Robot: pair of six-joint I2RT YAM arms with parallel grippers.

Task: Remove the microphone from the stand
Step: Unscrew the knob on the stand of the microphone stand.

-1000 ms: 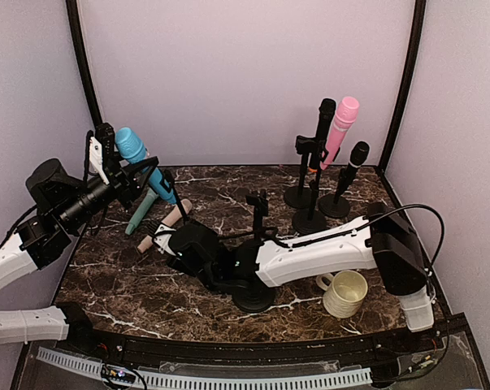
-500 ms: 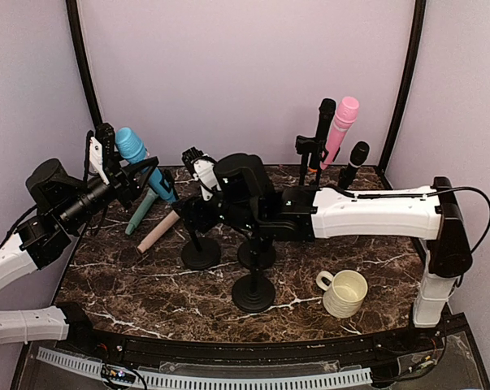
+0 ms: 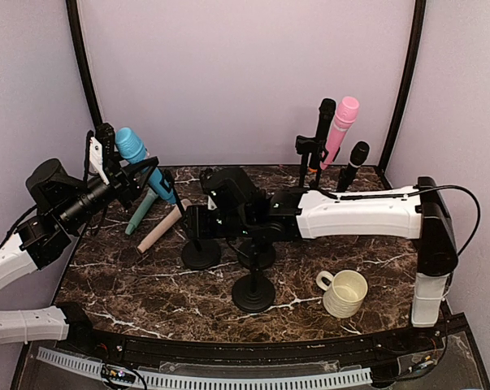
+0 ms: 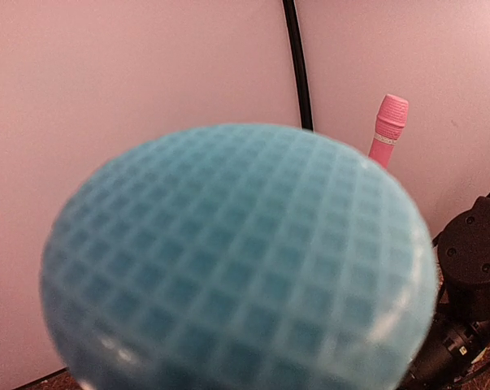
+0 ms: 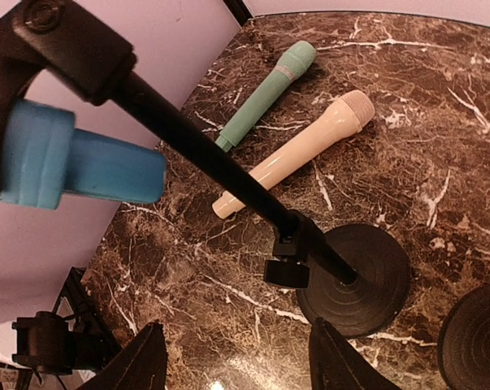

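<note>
Left hand (image 3: 121, 161) clenched on blue microphone (image 3: 132, 145); right hand (image 5: 238, 361), released, should brace the stand (image 5: 228, 175) while the microphone lifts out.

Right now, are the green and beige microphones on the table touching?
Apart. The right wrist view shows a strip of bare table between the green microphone and the beige microphone.

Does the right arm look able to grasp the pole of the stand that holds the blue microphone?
Probably yes. The right gripper is open right by the stand's pole, with nothing between them; the cream microphone lies off to the side on the table.
</note>
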